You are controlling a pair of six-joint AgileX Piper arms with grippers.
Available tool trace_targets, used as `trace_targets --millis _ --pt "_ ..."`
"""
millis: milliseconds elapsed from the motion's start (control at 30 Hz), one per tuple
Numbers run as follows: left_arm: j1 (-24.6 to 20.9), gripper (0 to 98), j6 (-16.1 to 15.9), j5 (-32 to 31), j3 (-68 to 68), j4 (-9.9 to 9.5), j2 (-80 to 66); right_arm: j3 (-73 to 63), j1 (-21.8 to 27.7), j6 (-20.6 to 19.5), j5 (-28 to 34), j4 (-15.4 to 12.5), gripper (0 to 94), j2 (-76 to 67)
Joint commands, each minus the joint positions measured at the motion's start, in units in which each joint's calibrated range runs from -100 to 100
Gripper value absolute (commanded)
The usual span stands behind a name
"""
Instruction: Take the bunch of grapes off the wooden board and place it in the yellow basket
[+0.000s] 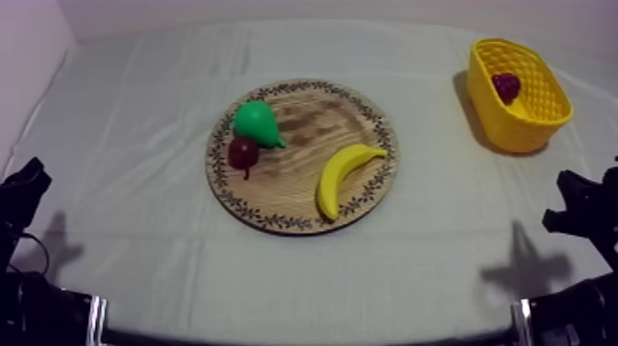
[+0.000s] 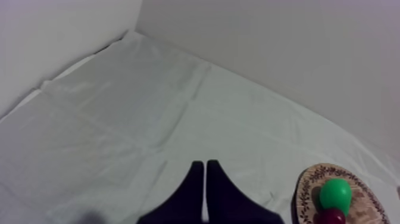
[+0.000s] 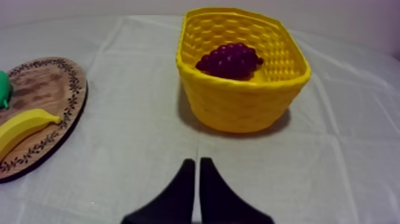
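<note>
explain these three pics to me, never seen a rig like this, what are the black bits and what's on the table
It's a robot with two arms at a cloth-covered table. One picture looks down from above; the black shapes at its lower corners are the arms. The other two come from cameras on each arm; the black wedge in each is that arm's jaws, shut on nothing. On the board lie a pear, a small red fruit and a banana. The grapes sit in the basket.
</note>
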Motion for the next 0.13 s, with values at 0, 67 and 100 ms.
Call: trace_targets --millis 0,67,100 --pt "0.0 0.1 0.0 0.0 0.0 0.0 0.0 0.0 0.1 -0.1 0.0 0.0 0.4 0.0" --pt "0.0 0.1 0.0 0.0 0.0 0.0 0.0 0.0 0.1 -0.2 0.0 0.0 0.4 0.0" --pt "0.0 0.1 0.0 0.0 0.0 0.0 0.0 0.0 0.0 -0.2 0.0 0.0 0.4 0.0"
